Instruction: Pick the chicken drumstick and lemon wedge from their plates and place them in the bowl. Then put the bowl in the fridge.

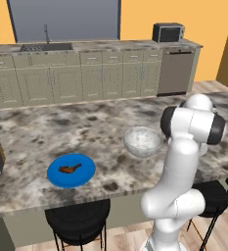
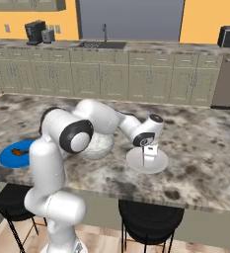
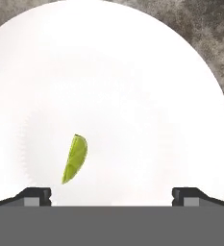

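Looking across the left base view, the marbled counter [image 1: 86, 127] carries a bright blue plate [image 1: 86, 177] near its front edge, with the brown chicken drumstick [image 1: 70, 169] lying on it. To the right of that plate, well apart from it, stands the speckled bowl [image 1: 143, 141], just beside the white arm's dark-jointed elbow, which covers what lies behind it. Two black stools [image 1: 79, 223] sit under the counter's front edge. Along the far wall run beige cabinets [image 1: 81, 76] with a sink [image 1: 46, 47] and a microwave [image 1: 168, 33].

From the right base view, the arm bends forward over the counter and the end effector [image 2: 148, 159] points down over the pale plate [image 2: 158, 165], hanging just above it. The bowl [image 2: 104, 146] is partly hidden behind the arm, just left of the pale plate, and the blue plate [image 2: 8, 157] with the drumstick [image 2: 21, 150] lies at the far left near the counter's edge. The lemon wedge is too small to make out here.

In the hand view, the pale plate [image 3: 132, 72] spreads wide beneath the camera, with the yellow-green lemon wedge [image 3: 75, 158] resting on it. The two dark fingertips [image 3: 35, 196] stand far apart at the bottom, so the end effector [image 3: 114, 198] is spread wide and holds nothing; the wedge lies between them, nearer the left-hand tip and not touching either.
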Motion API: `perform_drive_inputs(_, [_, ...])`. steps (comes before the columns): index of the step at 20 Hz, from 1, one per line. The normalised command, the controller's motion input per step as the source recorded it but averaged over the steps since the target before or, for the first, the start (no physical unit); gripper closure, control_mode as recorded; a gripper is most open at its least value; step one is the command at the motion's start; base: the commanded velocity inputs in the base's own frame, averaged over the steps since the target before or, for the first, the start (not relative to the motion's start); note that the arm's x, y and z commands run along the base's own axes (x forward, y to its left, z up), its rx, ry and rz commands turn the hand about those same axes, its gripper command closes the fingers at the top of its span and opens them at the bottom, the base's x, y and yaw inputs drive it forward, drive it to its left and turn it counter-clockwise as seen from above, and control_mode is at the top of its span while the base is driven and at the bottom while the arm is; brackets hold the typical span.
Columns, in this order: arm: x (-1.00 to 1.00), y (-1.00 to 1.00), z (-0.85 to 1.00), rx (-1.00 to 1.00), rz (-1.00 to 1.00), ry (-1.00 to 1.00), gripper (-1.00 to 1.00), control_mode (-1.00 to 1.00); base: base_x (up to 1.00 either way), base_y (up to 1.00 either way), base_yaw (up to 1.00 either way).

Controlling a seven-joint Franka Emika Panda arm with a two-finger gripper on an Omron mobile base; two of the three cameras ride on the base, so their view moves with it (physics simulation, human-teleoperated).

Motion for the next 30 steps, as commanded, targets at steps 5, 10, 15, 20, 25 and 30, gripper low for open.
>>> perform_drive_inputs(5, [0.2, -0.05, -0.18, 0.01, -0.01, 0.0, -1.0, -1.0, 0.0, 0.0, 0.0])
perform_drive_inputs(10, [0.19, -0.09, -0.17, 0.0, -0.01, 0.02, -1.0, -1.0, 0.0, 0.0, 0.0])
perform_drive_inputs(15, [0.19, -0.11, -0.13, 0.0, 0.0, 0.01, -1.0, -1.0, 0.0, 0.0, 0.0])
perform_drive_inputs(20, [0.13, -0.1, -0.15, 0.0, 0.0, 0.03, -1.0, -1.0, 0.0, 0.0, 0.0])
perform_drive_inputs(25, [0.1, -0.01, -0.23, 0.0, 0.0, 0.11, -1.0, -1.0, 0.0, 0.0, 0.0])
perform_drive_inputs(30, [-0.04, 0.0, -0.27, 0.0, 0.0, 0.13, 1.0, -1.0, 0.0, 0.0, 0.0])
